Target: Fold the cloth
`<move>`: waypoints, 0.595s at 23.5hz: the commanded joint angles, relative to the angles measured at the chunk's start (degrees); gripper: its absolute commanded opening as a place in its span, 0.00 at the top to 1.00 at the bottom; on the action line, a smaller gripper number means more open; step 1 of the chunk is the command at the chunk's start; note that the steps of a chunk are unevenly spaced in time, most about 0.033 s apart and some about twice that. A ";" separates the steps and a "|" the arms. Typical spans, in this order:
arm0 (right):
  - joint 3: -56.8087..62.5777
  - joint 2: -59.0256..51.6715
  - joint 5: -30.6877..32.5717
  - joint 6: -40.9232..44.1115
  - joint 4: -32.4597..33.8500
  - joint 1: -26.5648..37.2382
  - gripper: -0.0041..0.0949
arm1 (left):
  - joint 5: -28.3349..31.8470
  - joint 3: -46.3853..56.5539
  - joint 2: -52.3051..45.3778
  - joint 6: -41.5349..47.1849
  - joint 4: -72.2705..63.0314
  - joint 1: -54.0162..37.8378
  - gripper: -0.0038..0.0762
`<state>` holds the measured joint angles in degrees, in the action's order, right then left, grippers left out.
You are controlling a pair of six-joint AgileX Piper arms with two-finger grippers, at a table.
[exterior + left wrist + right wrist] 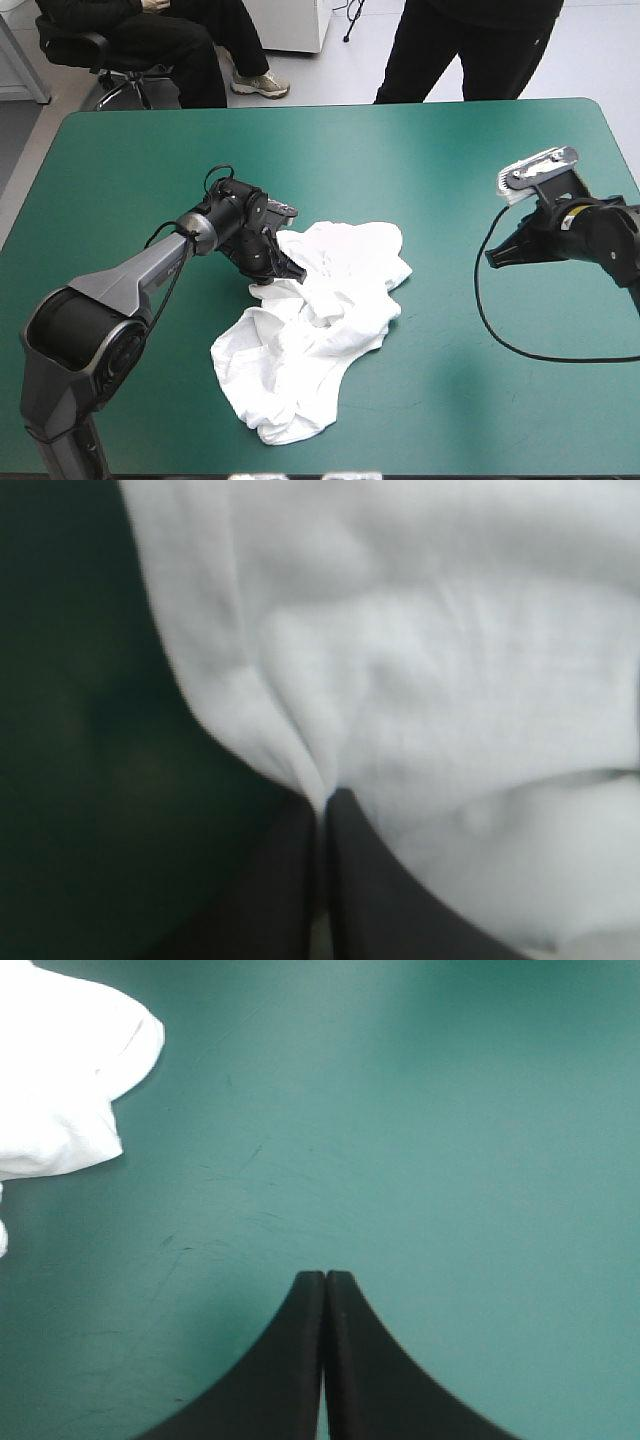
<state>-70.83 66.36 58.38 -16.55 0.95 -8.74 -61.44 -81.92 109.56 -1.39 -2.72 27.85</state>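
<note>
T-shirt (335,310) heap pinched by left claw (268,284).

I have my left arm (130,272) reaching in from the near left corner of the worktop (450,150) toward its middle. The wrist is bent downward and the jaws are low, pressed together on a pinch of the T-shirt (430,660) at their tips. My right arm (600,235) comes in from the right edge and hovers over the worktop. Its jaws meet in one point, aimed toward the middle.
</note>
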 commanded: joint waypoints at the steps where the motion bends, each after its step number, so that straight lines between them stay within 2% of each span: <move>1: -1.36 2.67 -3.43 -4.14 -6.11 0.07 0.86 | 0.27 -0.52 -1.42 0.54 1.84 0.18 0.97; 2: -1.36 3.96 -3.88 -5.51 -8.32 0.07 0.75 | 0.27 -0.52 -1.42 0.41 1.84 0.18 0.97; 3: -1.36 6.05 -4.89 -6.51 -10.74 -0.03 0.60 | 0.38 -0.52 -1.42 0.41 1.84 0.18 0.97; 5: -2.62 10.09 -5.93 -6.86 -12.22 -0.57 0.38 | 0.38 -0.63 -1.42 0.01 1.84 0.18 0.97; 6: -3.55 12.07 -5.93 -7.45 -11.68 -1.55 0.36 | 0.38 -0.63 -1.42 0.00 1.84 0.18 0.97; 9: -7.07 18.67 -7.42 -7.82 -9.21 -5.60 0.39 | 0.38 -0.63 -1.42 0.00 1.84 0.18 0.97; 14: -10.64 26.40 -9.28 -7.82 -8.42 -9.00 0.39 | 0.17 -0.63 -1.42 0.00 1.84 0.18 0.97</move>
<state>-78.16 91.24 51.96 -23.77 -7.96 -16.18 -61.54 -81.98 109.56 -1.54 -2.72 27.85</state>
